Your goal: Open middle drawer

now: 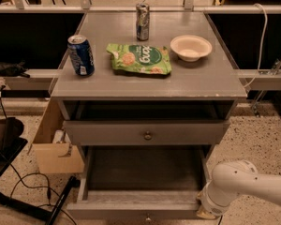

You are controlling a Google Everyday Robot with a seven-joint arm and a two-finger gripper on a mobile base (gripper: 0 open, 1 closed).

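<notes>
1. While a blue soda can point(80, 55) stands left on the grey cabinet top point(145, 86), the wide shallow grey wooden middle drawer point(112, 210) below is pulled far out, with its small round metal knob point(148, 217) centred.
2. Just beside that drawer's right front corner sits the white arm's gripper point(205, 212); it is slightly open; whether it is still moving cannot be told.

On the tabletop point(203, 81), a soda can point(80, 55) stands left, a snack bag point(139, 59) in the middle, a bowl point(191, 47) right and a tall can point(142, 21) far behind. Beneath the upper drawer point(107, 132), the middle drawer point(126, 209) juts nearward, with the gripper point(207, 212) beside its near right corner.
</notes>
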